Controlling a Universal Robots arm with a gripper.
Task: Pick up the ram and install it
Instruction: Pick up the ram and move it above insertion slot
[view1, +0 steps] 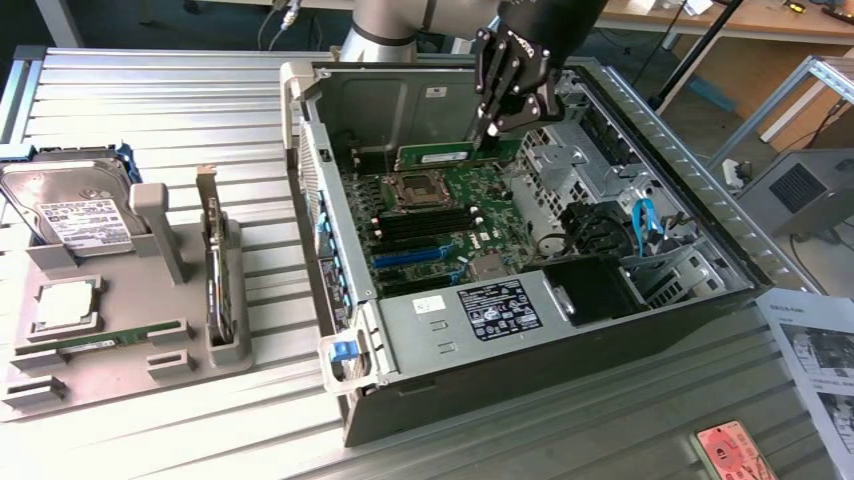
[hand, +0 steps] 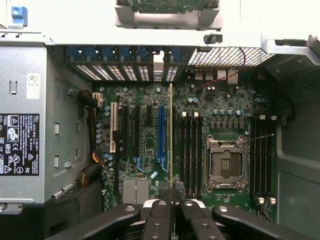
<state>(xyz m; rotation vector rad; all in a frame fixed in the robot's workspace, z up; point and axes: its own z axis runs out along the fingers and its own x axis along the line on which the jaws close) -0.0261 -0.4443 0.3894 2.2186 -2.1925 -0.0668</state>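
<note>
One arm reaches down into one open computer case (view1: 304, 150) that lies on its side on the ribbed metal surface (view1: 187, 110). Its one hand (view1: 491, 128) is clamped on the ram (view1: 438, 155), the two fingers (hand: 159, 215) pressed together part-way along the stick. In the exterior view the ram is a narrow green board jutting from the fingertips mostly toward the exterior view's left, inside the case, over the far part of the one motherboard (view1: 447, 235) and just beyond the one open processor socket (view1: 416, 186). In the wrist view the ram (hand: 171, 140) shows edge-on as a single thin line, running between one long blue slot (hand: 161, 131) and the nearer of two banks of black memory slots (hand: 191, 150) that flank the socket (hand: 226, 165). Its lower edge is well clear of the board. Well apart, at the exterior view's left, one grey tray (view1: 127, 300) carries one hard drive (view1: 74, 210), one square silver chip (view1: 64, 305), one upright card (view1: 214, 260) and one second green stick (view1: 100, 340) lying flat. At the exterior view's right lie one printed sheet (view1: 814, 350) and one pink card (view1: 734, 450).
</note>
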